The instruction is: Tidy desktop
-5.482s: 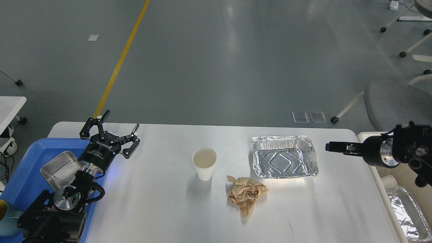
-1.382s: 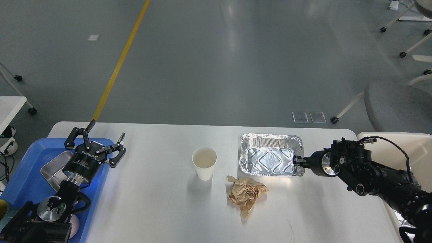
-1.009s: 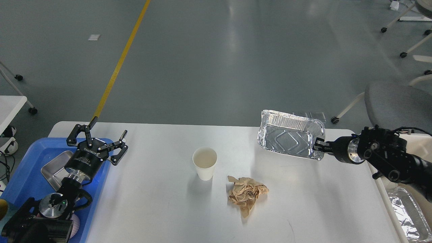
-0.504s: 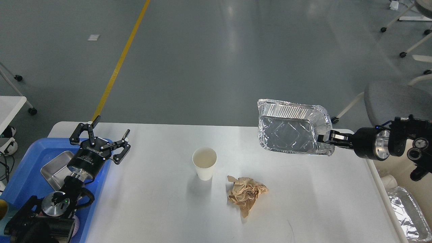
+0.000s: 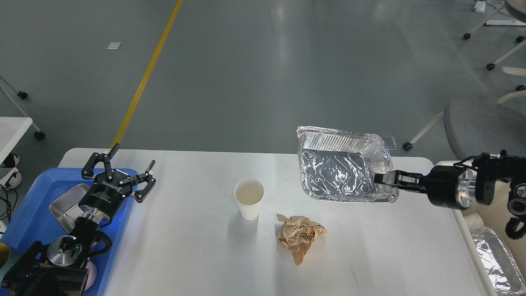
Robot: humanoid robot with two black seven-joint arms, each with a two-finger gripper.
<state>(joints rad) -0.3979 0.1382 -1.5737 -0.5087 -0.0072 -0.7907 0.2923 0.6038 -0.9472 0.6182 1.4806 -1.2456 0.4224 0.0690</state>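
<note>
Right pincer (image 5: 380, 179) clamps the foil tray (image 5: 339, 170) by its rim, tilted above the table (image 5: 197, 246); left pincer (image 5: 119, 164) hovers spread, empty.

Shiny crinkled foil pan (image 5: 339, 168), matt white desktop (image 5: 197, 246), crumpled brown paper (image 5: 299, 237).

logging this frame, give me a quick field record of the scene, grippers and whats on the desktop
left gripper: open, empty, over the blue tray
right gripper: shut on the foil tray, held tilted above the desktop
on desktop: white paper cup upright; crumpled brown paper to its right
in blue tray: metal dish
right edge: cream bin holding another foil tray
</note>
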